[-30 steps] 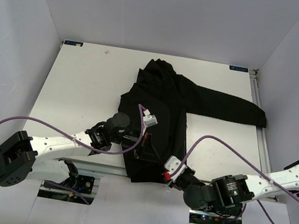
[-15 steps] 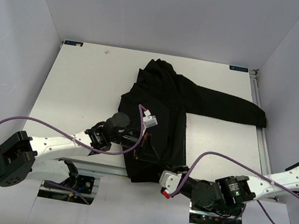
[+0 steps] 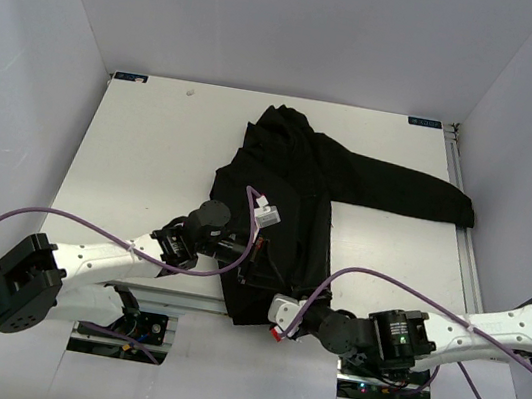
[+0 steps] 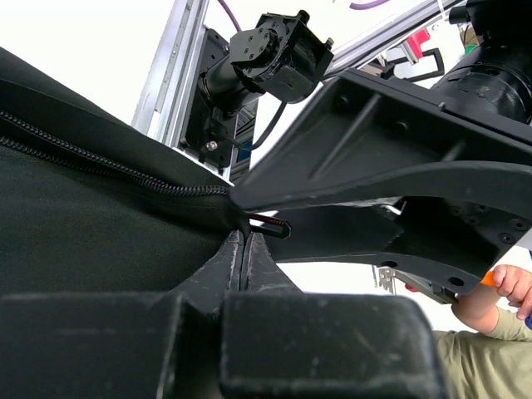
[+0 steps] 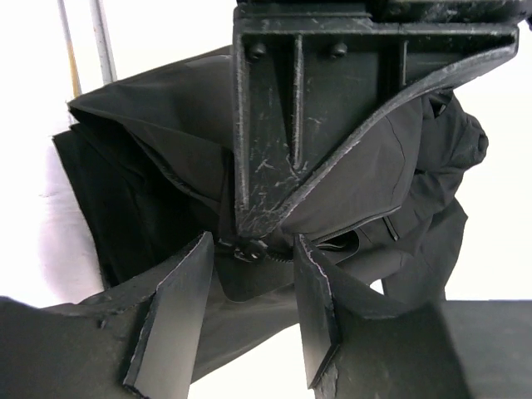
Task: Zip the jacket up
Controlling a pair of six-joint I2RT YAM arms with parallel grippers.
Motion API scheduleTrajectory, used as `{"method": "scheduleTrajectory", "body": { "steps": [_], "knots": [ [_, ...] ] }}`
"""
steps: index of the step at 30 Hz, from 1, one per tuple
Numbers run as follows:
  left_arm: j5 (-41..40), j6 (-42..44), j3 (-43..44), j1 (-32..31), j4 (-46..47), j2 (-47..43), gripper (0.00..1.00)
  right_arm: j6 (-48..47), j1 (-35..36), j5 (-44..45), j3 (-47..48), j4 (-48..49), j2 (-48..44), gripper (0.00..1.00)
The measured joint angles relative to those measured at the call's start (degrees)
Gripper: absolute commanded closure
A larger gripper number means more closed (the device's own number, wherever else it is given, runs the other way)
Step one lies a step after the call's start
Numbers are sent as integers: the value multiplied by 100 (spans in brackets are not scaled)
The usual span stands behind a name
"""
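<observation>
**Zip lined up:** The black jacket (image 3: 299, 180) is shown spread on the white tabletop (image 3: 151, 161), its hem (image 3: 249, 318) lying just ahead of both hands and its hood (image 3: 280, 121) at the far end. The left hand (image 4: 243, 243) is clamped shut on the fabric at the foot of the zip, with the zipper teeth (image 4: 108, 162) running off to one side of its fingertips. The right hand (image 5: 252, 259) is held about half open. Its two fingers are set either side of the zipper slider (image 5: 249, 248), which lies directly ahead between them and is not yet gripped. The zip's long axis is judged to run from the hem away ahead of the right hand and off to its right, toward the hood. The slider would therefore have to be pinched and drawn along that line while the hem is anchored by the left hand. The right hand is the nearer to the slider.
</observation>
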Motion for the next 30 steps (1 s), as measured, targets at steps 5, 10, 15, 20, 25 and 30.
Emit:
{"method": "scheduleTrajectory", "body": {
  "steps": [5,10,15,20,25,30],
  "knots": [
    [0,2,-4,0,21,-2,100,-8,-111,-35,0,44,18,56],
    [2,0,-11,0,98,-11,100,-8,-120,-52,0,47,-37,65],
    [5,1,-23,1,104,-54,100,-2,-122,-33,0,58,-75,74],
    [5,0,-37,4,105,-66,100,41,-124,-25,0,58,-89,77],
    [3,2,-43,6,105,-68,100,71,-124,-18,0,58,-102,83],
    [2,0,-44,7,107,-70,100,77,-124,-11,-33,100,-136,92]
  ]
}}
